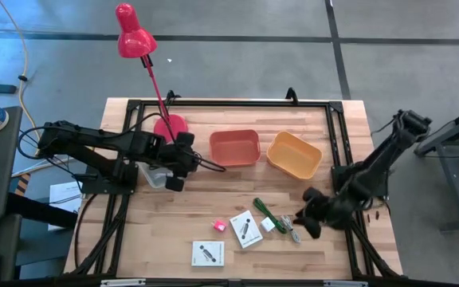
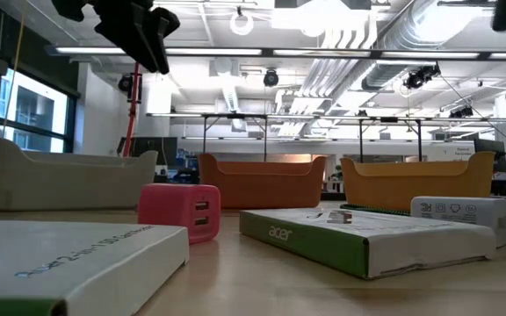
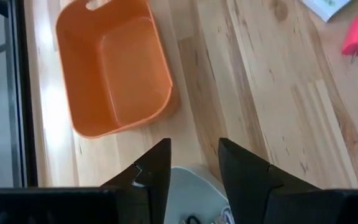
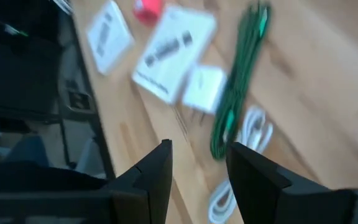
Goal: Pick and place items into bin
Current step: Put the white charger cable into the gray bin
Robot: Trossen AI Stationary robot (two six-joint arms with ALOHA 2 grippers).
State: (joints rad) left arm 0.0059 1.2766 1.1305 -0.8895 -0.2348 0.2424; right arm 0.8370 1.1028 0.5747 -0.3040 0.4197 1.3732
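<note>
On the desk (image 1: 134,231), the left end effector (image 1: 175,171) hangs over a white bin (image 1: 156,177), fingers parted with nothing between them. Right of it sit a red bin (image 1: 235,147) and a yellow bin (image 1: 293,155). Nearer the front lie two thin boxes, a pink block (image 1: 219,226) and a green cable (image 1: 271,215). The right end effector (image 1: 307,223), released and empty, hovers beside the cable; it should centre over it before closing.

We see two dark, matte, jointed arms, the left arm (image 1: 94,147) trailing black cables, each ending in blunt, angular black fingers (image 3: 244,171).
</note>
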